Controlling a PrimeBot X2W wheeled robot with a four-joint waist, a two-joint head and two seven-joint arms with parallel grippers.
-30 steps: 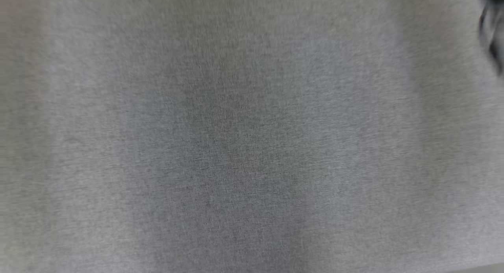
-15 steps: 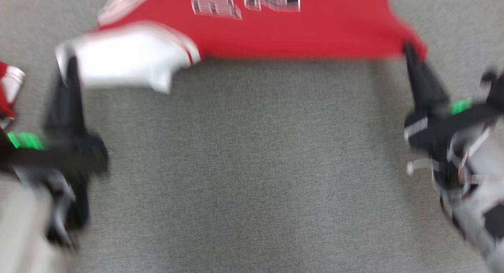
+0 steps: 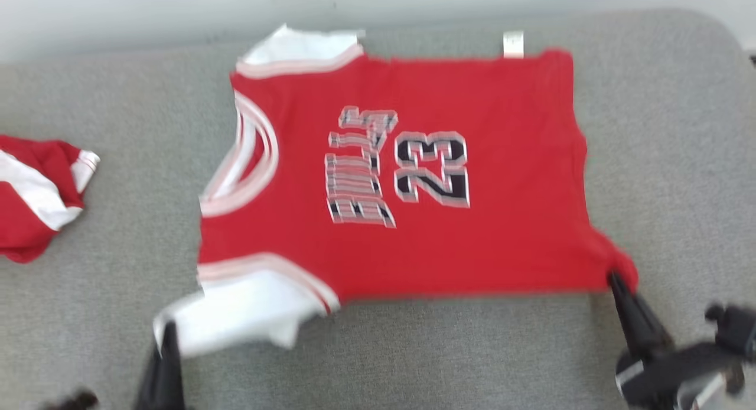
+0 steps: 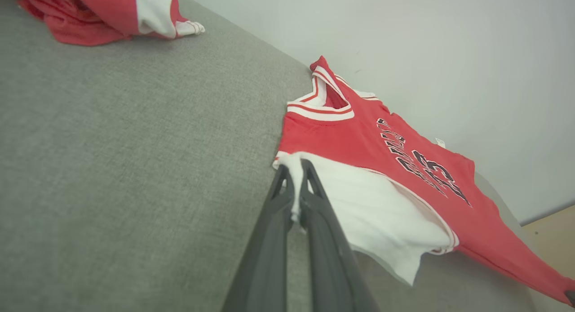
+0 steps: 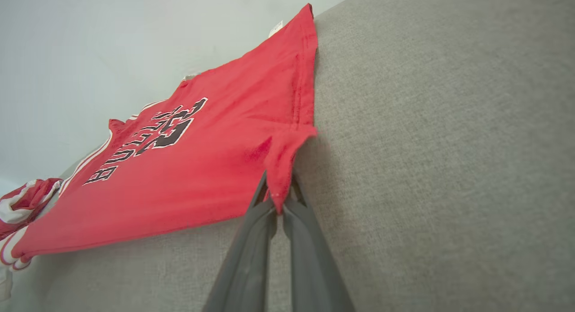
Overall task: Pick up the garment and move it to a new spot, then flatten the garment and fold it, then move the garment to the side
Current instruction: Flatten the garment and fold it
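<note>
The jersey (image 3: 502, 162) lies spread on the grey cushion (image 3: 661, 162), just ahead of both pincers. The left pincer (image 4: 294, 170) pinches its white corner tight. The right pincer (image 5: 277, 193) pinches its red hem corner.

The garment (image 3: 413, 179) lies spread on the padded surface (image 3: 413, 351), about midway across it, neck opening to the left and hem to the right, its far edge close to the wall (image 3: 118, 8) behind. The left gripper (image 3: 170, 330) pinches its near left corner and the right gripper (image 3: 614, 277) its near right corner, both on the near side of it. A second crumpled cloth (image 3: 35, 197) lies well apart at the left edge.
</note>
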